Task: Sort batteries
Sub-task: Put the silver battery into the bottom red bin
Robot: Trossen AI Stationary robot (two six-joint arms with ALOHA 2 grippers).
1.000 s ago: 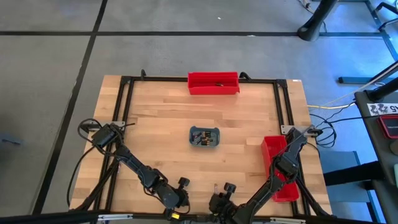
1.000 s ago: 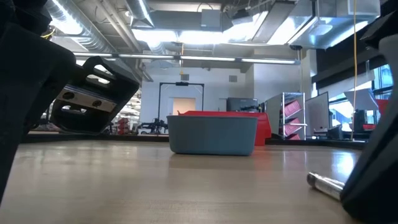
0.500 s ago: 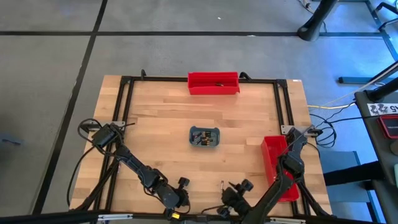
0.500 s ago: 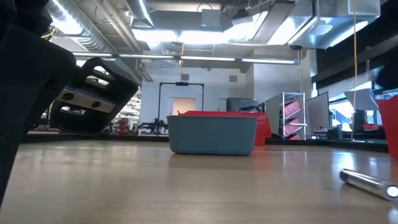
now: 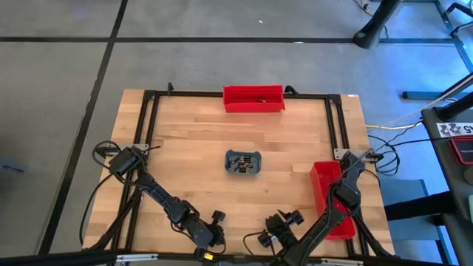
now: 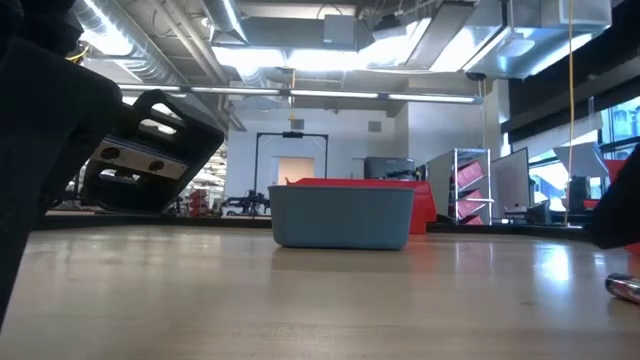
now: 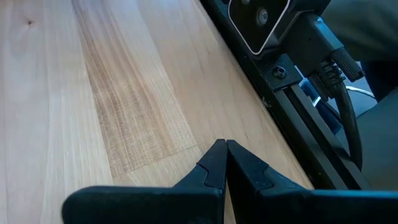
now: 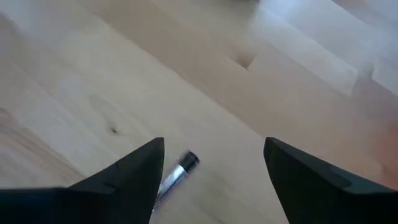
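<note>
A silvery battery (image 8: pixel 180 168) lies on the bare wood near the table's front edge; in the low view this battery (image 6: pixel 625 288) shows at the picture's right edge. My right gripper (image 8: pixel 214 168) stands open over it, one finger on each side, and one finger (image 8: pixel 140 177) hides the battery's near end. Several more batteries (image 5: pixel 242 163) lie in the small grey-blue tray (image 5: pixel 228 163) at the table's middle. One dark battery (image 5: pixel 259 99) lies in the far red bin (image 5: pixel 236 98). My left gripper (image 7: pixel 221 155) is shut on nothing, low over the wood near the front edge.
A second red bin (image 5: pixel 323 185) lies along the table's right side, under my right arm. A black metal frame (image 5: pixel 151 118) runs round the tabletop. Bare wood lies between the tray and both grippers. Beyond the table the low view shows a workshop room.
My right gripper has opened and has gone a little toward the table's right edge. The battery has moved along the wood toward the right as well.
</note>
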